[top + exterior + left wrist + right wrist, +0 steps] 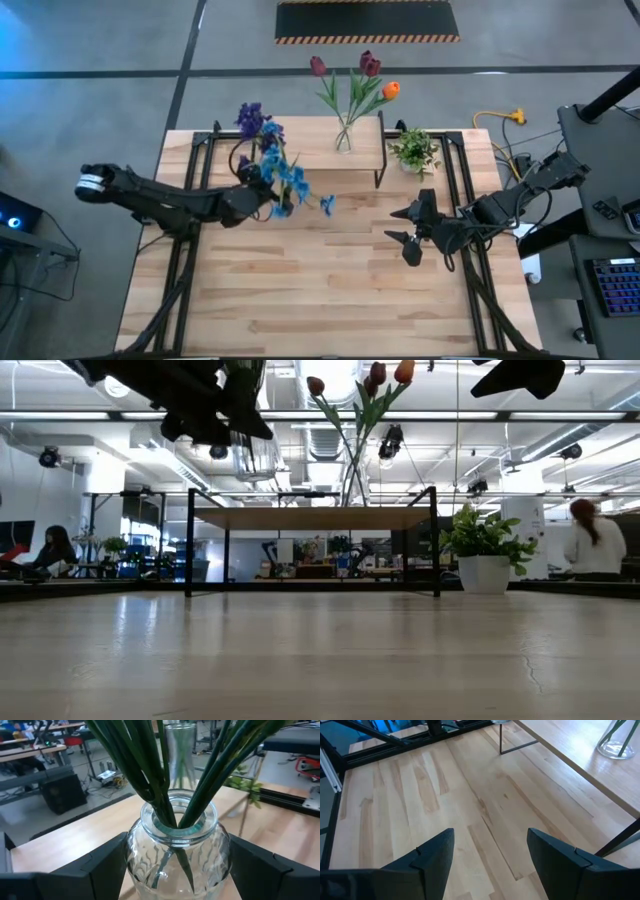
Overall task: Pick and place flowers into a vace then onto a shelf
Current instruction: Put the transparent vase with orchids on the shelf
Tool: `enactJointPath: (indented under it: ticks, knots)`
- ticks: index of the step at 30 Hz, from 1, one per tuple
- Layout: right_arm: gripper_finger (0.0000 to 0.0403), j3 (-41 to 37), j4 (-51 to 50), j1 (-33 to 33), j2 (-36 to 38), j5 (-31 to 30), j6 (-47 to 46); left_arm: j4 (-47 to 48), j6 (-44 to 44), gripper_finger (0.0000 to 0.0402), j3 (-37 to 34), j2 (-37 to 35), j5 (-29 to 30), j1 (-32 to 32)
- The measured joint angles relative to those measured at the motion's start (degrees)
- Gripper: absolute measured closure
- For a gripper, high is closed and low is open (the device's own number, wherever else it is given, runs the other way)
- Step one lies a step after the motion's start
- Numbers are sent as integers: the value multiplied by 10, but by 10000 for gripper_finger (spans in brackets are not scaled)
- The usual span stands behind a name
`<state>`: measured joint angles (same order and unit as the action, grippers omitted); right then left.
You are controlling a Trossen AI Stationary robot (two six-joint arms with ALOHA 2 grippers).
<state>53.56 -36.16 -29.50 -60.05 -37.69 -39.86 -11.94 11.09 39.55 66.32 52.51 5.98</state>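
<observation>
Between the left pincer's point(175, 865) fingers, clamped, a glass vase point(175, 852) holds green stems point(150, 775).

Vase point(172, 855) was clear ribbed glass, glossy. Table point(300, 290) pale wood planks, smooth. Shelf point(320, 150) light wood, thin black metal legs.

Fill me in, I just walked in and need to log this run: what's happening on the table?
The left gripper holds a clear glass vase of purple and blue flowers up off the table, beside the left end of the shelf. A second vase with red tulips and an orange bud already stands on the shelf. The right gripper hangs open and empty over the table's right side, near a potted plant.
</observation>
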Motion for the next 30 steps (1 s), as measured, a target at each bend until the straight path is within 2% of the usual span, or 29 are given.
enactJointPath:
  ticks: [15,23,30]
  knots:
    - [161,0,0,0,0,0,0,1,0,118,2,0,-88,-131]
    - [161,-2,0,0,0,0,0,-1,-1,118,2,0,-126,-190]
    - [161,-4,0,0,0,0,0,-16,-36,118,16,13,-154,-223]
